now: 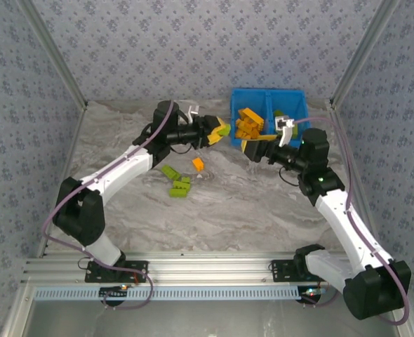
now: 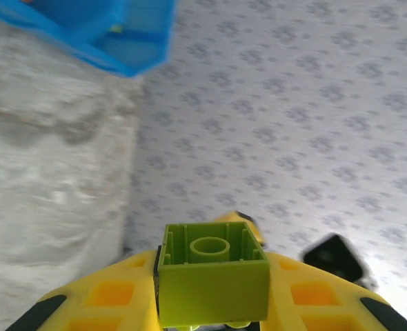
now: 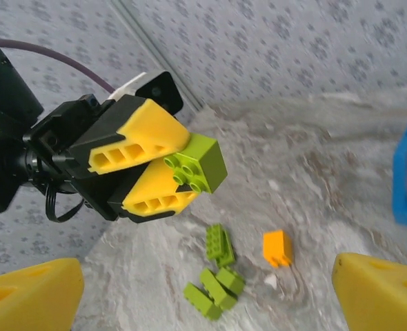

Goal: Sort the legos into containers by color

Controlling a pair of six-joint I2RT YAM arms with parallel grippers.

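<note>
My left gripper (image 1: 218, 132) is shut on an olive-green lego (image 1: 224, 129) and holds it in the air just left of the blue bin (image 1: 290, 100). In the left wrist view the green lego (image 2: 214, 276) sits hollow side up between the yellow fingers (image 2: 100, 296). Orange legos (image 1: 249, 123) are piled in the bin's left container. A green piece (image 1: 280, 113) lies in the right container. My right gripper (image 1: 251, 145) stands open at the bin's near edge with nothing between its fingers (image 3: 383, 289). The right wrist view takes in the left gripper (image 3: 155, 165) and its held lego (image 3: 200, 164).
Loose on the table lie a few green legos (image 1: 179, 184) (image 3: 217, 279) and one orange lego (image 1: 198, 163) (image 3: 277, 248), below the left gripper. The bin's blue corner (image 2: 100, 31) shows at the upper left of the left wrist view. Patterned walls enclose the table.
</note>
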